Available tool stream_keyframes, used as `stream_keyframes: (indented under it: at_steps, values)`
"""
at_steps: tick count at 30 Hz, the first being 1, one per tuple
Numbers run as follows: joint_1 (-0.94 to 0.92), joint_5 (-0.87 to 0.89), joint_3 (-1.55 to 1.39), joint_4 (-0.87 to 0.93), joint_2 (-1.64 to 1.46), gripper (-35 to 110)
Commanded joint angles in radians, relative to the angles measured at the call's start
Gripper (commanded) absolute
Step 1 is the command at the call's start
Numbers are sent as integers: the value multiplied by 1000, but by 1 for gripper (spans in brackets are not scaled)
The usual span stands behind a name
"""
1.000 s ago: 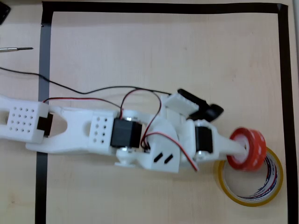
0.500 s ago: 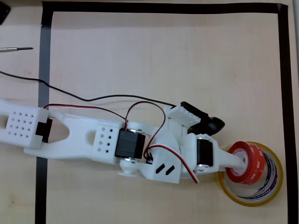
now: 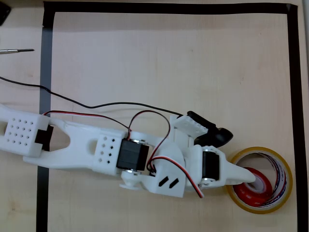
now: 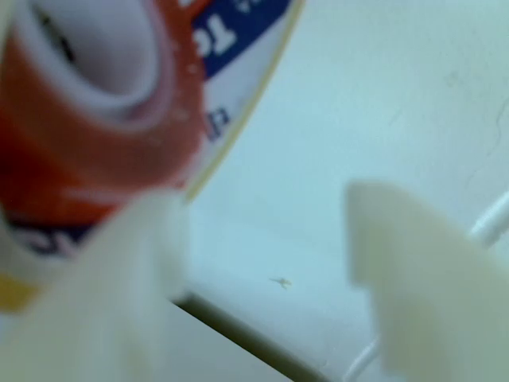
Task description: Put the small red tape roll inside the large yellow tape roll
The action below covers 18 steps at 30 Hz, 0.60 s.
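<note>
White plastic gripper (image 3: 248, 177) reaches over the rim of the large yellow tape roll (image 3: 240, 201) in the overhead view. Its fingers (image 4: 119, 278) are partly open, one touching the small red tape roll (image 3: 256, 191). The red roll sits inside the yellow ring, on the wooden table (image 3: 169, 58). A black tape line (image 3: 169, 7) frames the table.

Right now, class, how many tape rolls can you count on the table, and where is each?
2. The large yellow tape roll lies flat near the lower right corner in the overhead view; the small red tape roll sits inside its hole.
</note>
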State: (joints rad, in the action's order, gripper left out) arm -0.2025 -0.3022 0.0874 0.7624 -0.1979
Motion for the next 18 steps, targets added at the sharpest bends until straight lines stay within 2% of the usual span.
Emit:
stream_keyframes:
  at_steps: [1,6,8,11,18]
  values:
    - [-9,-6,49,-15,-227,10]
    - [-9,-6,72,34,-229,7]
    - [-5,-11,137,109,-219,0]
    - [-3,-6,153,250,-264,0]
    - [-35,52,155,451,-422,0]
